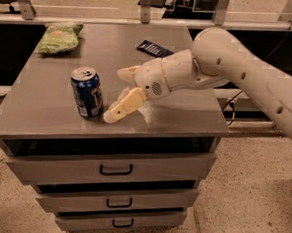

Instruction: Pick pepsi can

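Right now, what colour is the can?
Blue can, silver top; camera view. Gripper beside it.

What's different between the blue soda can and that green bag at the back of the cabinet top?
The pepsi can is a blue metal cylinder; the green chip bag is a soft, crinkled pouch. The can stands upright near the front edge; the bag lies flat at the far left corner. The gripper, open, sits close beside the can; the bag is far from it. Both rest on the grey cabinet top.
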Tool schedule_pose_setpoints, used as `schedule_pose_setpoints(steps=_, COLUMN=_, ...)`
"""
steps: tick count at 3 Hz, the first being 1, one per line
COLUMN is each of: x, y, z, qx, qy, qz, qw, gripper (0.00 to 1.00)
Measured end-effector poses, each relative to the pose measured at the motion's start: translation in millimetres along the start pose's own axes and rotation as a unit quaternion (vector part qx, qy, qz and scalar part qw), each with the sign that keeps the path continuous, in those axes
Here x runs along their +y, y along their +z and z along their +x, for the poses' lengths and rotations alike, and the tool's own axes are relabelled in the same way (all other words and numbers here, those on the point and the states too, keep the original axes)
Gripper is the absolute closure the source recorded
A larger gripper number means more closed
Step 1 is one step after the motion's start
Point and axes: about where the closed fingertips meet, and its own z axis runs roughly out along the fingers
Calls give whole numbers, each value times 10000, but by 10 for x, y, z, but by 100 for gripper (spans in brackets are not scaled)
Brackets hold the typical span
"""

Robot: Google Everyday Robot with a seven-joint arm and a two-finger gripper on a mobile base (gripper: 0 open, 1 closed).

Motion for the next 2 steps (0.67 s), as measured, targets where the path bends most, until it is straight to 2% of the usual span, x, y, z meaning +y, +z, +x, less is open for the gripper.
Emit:
schedule_pose_setpoints(steps=1, x=-52, y=400, z=-59, qx=-242, qy=86, qz=-303, qw=9992, gripper=0)
schedule_pose_setpoints(steps=2, x=-40, y=650, z=-126, qx=-386, qy=144, qz=-504, qw=9979, gripper=0)
